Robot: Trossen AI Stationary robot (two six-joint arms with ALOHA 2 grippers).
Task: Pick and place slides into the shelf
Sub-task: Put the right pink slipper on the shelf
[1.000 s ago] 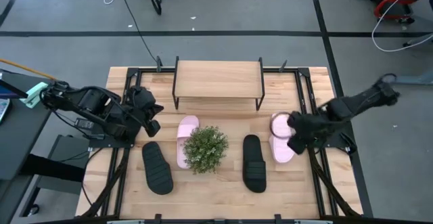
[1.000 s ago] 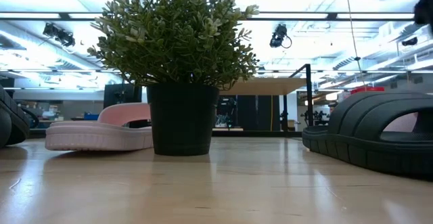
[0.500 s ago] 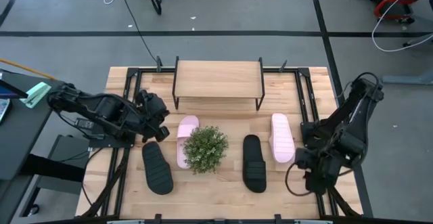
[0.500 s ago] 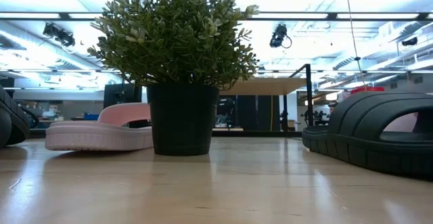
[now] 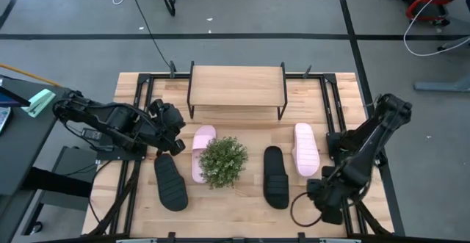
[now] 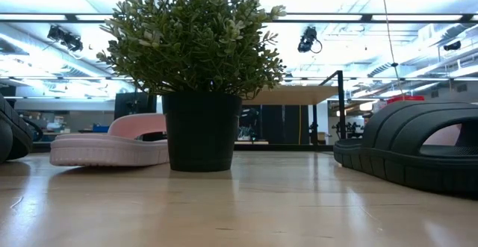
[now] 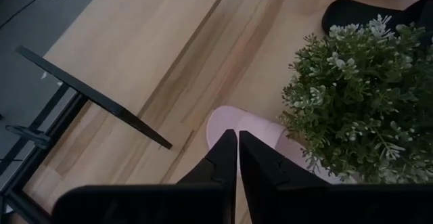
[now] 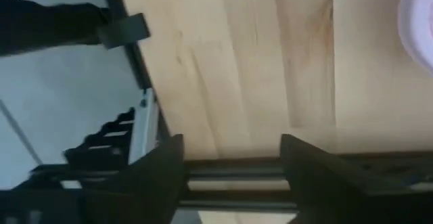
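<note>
Fingers of the left gripper [image 7: 237, 146] are pressed together with nothing between them, hovering over the table beside the toe end of the left-hand pale pink-and-white slide [image 5: 201, 152], which lies just ahead of the jaws next to the small green potted plant [image 5: 222, 161]. A plain black slide [image 5: 170, 183] lies near that gripper, toward the table's front edge. The right gripper [image 8: 232, 158] hangs at the table's front right corner, its fingers spread wide and empty over bare light-wood tabletop [image 8: 257, 68]. The second pink-and-white slide [image 5: 305, 148] and second black slide [image 5: 275, 177] rest apart from those jaws, toward the table's middle. The low light-wood shelf on black metal legs [image 5: 236, 86] stands at the far edge, holding no slides.
</note>
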